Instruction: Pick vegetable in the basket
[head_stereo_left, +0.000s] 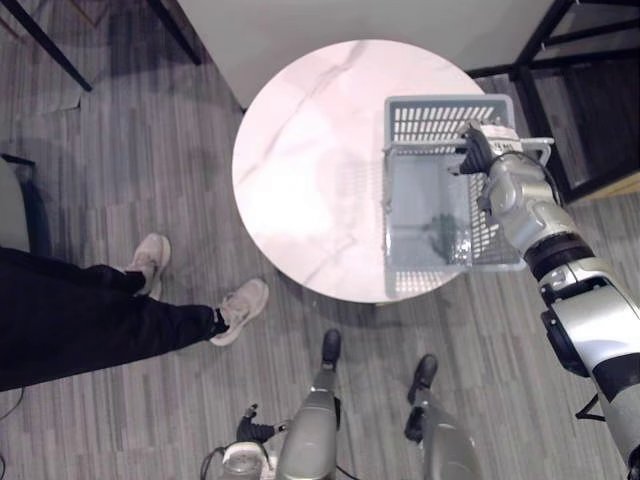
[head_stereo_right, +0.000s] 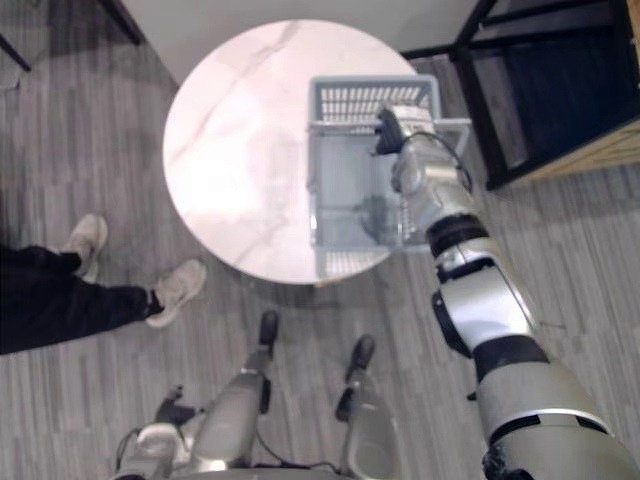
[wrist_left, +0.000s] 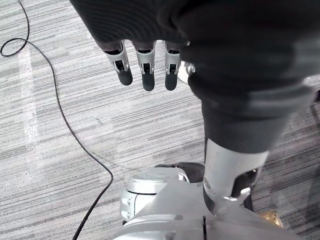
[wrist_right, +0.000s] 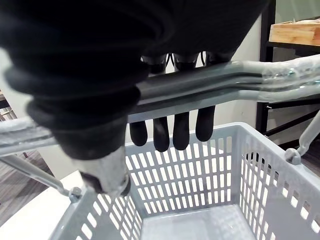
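The robot's right hand (wrist_right: 181, 131) is closing on the basket's handle (wrist_right: 210, 82). In the right wrist view its fingers hook over the grey plastic bar, their dark tips hang below it, and the thumb (wrist_right: 107, 177) sits on the near side of the bar. The handle stands raised above the open top of a grey slatted plastic basket (head_stereo_left: 445, 118).

The basket rests on a round, pale marble-patterned table (head_stereo_left: 310, 160), on the robot's right side and close to the rim. On the basket's floor there is a small dark patch (head_stereo_left: 440, 225). It may be the vegetable, but it is too faint to tell from a shadow. The part of the floor seen from the wrist is bare.

The left hand (wrist_left: 145, 70) hangs low by the robot's side over the grey plank floor (head_stereo_left: 130, 150), fingers straight and loose, holding nothing.

A person sits to the robot's left, well apart from the table, with dark trouser legs and pale shoes (head_stereo_left: 240, 308) stretched out.

The step in hand looks like taking hold of the basket, not of the vegetable itself. If the basket is to be carried, the next move calls for a straight, level lift clear of the table edge. If the vegetable is to be taken out, the hand must leave the handle and reach down inside.
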